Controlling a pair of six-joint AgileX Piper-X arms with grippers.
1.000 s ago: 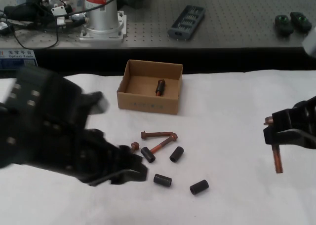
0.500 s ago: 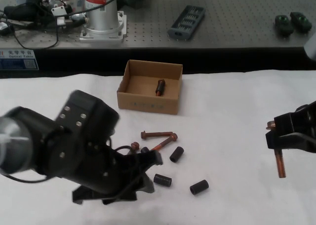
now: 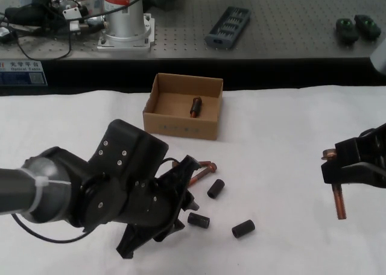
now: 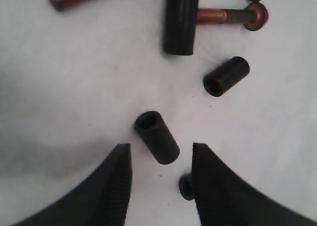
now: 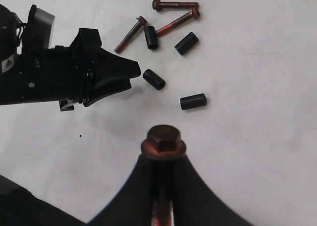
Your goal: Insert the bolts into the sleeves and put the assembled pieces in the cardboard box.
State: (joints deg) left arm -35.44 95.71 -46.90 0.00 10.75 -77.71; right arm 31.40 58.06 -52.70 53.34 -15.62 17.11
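Note:
My left gripper (image 4: 161, 154) is open, low over the white cloth, with a black sleeve (image 4: 157, 137) lying just ahead of its fingertips. In the high view that sleeve (image 3: 198, 220) sits at the tip of the left gripper (image 3: 186, 207). Other sleeves (image 3: 216, 188) (image 3: 243, 228) and copper bolts (image 5: 176, 5) (image 5: 130, 34) are scattered close by. My right gripper (image 3: 338, 166) hangs at the right, shut on a copper bolt (image 3: 341, 202) that points down; its hex head (image 5: 163, 141) shows between the fingers. The cardboard box (image 3: 181, 127) holds one assembled piece (image 3: 195, 107).
Another sleeve (image 4: 181, 23) lies against a bolt (image 4: 233, 15). Behind the cloth, the bench carries a metal post (image 3: 123, 12), cables, a ribbed black part (image 3: 228, 25) and two dark pieces (image 3: 359, 26). Bare cloth lies between the parts and the right gripper.
The left arm has swung in from the left and turned, bringing its gripper down to the sleeves. The right gripper, with its bolt, has barely shifted.

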